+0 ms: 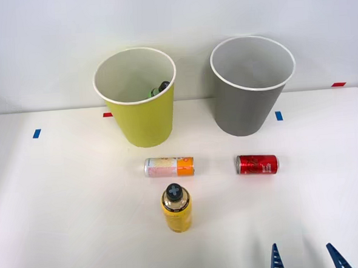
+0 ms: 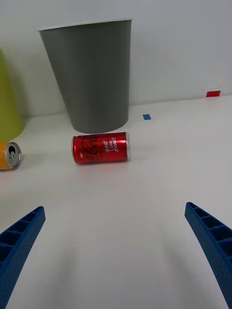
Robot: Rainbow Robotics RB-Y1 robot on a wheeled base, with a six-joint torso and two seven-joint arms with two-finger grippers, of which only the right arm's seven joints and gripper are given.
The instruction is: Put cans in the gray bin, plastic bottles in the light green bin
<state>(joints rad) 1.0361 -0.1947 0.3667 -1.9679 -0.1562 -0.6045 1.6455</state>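
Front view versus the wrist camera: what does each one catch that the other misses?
Front view alone: the yellow bottle standing upright, the green bottle inside the light green bin, and the gray bin's pale inside. Wrist view alone: the silver-pink can's pull-tab end and the print on the red can. Both share the two bins, both cans lying on the table, and the open right gripper.

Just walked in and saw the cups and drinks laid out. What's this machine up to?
It is sorting drinks into two bins. A green bottle already sits in the light green bin; the gray bin looks empty. A yellow bottle stands on the table, and two cans lie on their sides: a silver-pink can and a red can. The right gripper is open, holding nothing, and faces the red can in front of the gray bin.
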